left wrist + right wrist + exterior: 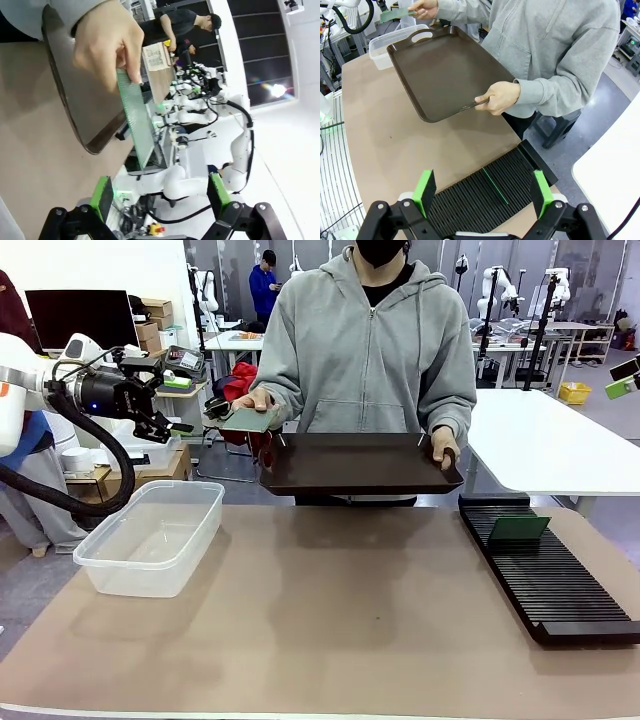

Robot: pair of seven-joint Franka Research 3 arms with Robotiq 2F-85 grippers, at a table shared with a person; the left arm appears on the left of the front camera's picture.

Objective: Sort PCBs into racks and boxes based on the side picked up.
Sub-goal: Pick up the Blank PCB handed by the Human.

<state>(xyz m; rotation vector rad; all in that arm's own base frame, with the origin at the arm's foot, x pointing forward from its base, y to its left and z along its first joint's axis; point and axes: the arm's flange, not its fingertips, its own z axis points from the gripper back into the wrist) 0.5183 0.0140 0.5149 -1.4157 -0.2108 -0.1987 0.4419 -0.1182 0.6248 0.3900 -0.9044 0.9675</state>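
Standing at 12 o'clock across a tan table [350, 630], a person in a grey hoodie grips a dark brown tray [360, 465] with one hand [443, 447], its bed bare. The other hand [256, 400] holds a green circuit board [247, 420] out toward 9 o'clock. A clear plastic tub [150, 580] sits empty at the table's 9 o'clock edge. At 3 o'clock, a long black slotted rack [560, 585] carries a second green board [518, 529], upright in a slot near its far end. The left gripper [161, 196] hovers just short of the offered board, fingers spread wide and touching nothing. The right gripper [483, 191] hangs above the rack, equally spread and empty. Behind, toward 2 o'clock, stands a white table [540, 435] in a busy workshop; another person works at 11 o'clock.
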